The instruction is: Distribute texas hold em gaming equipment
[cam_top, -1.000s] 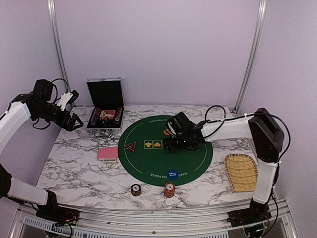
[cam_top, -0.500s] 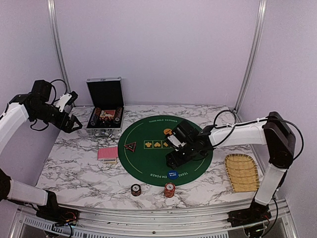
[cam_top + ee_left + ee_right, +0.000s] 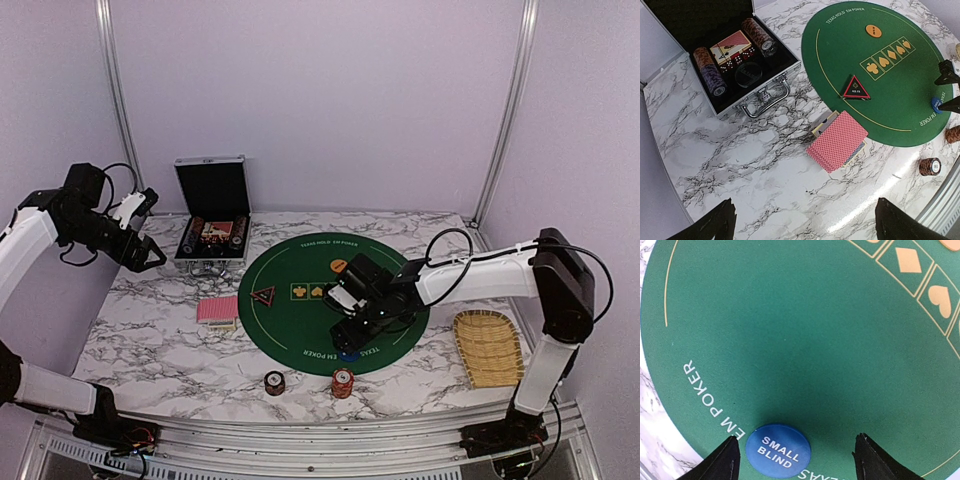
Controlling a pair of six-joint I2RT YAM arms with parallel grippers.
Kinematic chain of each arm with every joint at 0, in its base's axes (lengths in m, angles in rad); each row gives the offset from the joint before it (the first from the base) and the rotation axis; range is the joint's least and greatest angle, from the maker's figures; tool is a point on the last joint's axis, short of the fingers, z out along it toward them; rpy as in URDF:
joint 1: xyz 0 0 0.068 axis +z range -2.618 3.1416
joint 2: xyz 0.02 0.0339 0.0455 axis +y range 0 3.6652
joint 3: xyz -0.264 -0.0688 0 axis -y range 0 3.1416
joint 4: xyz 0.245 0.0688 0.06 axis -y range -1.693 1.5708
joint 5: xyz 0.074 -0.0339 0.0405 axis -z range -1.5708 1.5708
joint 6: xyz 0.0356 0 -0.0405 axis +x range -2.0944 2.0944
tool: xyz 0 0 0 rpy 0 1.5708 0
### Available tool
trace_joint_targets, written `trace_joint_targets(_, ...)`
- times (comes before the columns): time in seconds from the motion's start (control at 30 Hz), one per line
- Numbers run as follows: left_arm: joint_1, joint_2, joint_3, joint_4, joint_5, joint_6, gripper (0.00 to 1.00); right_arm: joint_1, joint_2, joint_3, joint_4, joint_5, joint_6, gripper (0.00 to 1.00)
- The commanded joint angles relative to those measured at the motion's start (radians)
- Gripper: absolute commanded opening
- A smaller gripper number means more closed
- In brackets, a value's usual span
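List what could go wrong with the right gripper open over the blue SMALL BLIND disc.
1. The blue disc sits nearer one finger of the open right gripper, so closing might shove it aside rather than pinch it.
2. It lies flat on the green mat; the gripper may slip over it or snag the mat.
3. A chip stack stands just off the mat's near edge; a low sweep could topple it.

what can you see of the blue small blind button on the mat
A flat round blue disc, smooth and plastic-looking, printed SMALL BLIND in white capitals. It lies face up on the green felt mat, close to the mat's near edge, beside the curved POKER lettering. The right gripper hangs open over it, one finger to either side, the disc nearer one finger; neither visibly touches it.
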Motion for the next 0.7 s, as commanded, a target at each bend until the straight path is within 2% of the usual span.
trace_joint_targets(0.0,-0.002,0.002,-0.001,-0.035,0.019,0.008,0.99,0.010,0.006,0.016,-0.015,0.066,-0.007,0.76)
trace_joint_targets(0.67,-0.001,0.035,-0.002,-0.041,0.028,0.026,0.99,0.002,-0.014,-0.056,-0.077,0.150,0.057,0.68)
